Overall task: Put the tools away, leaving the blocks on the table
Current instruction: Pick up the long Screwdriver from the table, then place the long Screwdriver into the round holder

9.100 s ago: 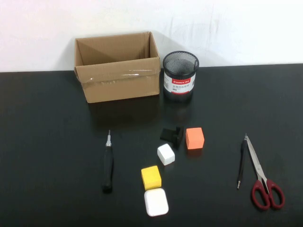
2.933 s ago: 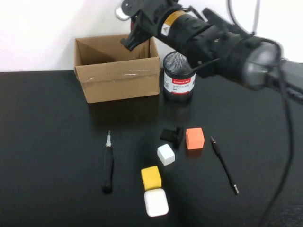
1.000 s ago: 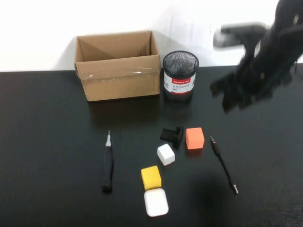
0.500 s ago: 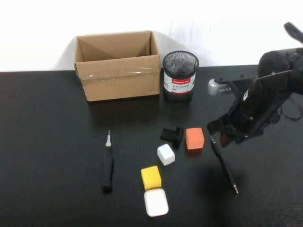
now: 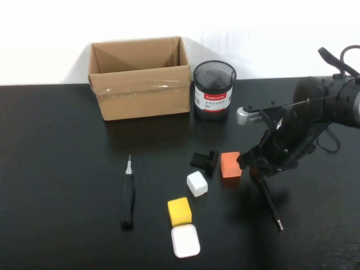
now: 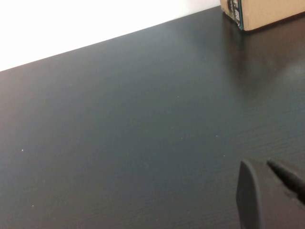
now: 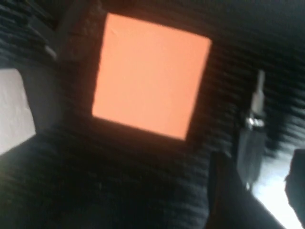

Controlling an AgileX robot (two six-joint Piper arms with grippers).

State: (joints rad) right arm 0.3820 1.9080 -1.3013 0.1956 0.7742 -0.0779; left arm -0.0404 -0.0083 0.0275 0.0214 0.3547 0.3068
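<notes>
My right gripper (image 5: 254, 170) hangs low with its fingers apart over the top end of the thin black driver (image 5: 269, 203), just beside the orange cube (image 5: 230, 165). Bare table (image 5: 50, 169) stretches beyond the driver's tip. The white cube (image 5: 197, 183) and yellow cube (image 5: 179, 211) sit near; the screwdriver (image 5: 128, 195) lies well apart. My left gripper (image 6: 269, 195) is closed above bare tabletop.
</notes>
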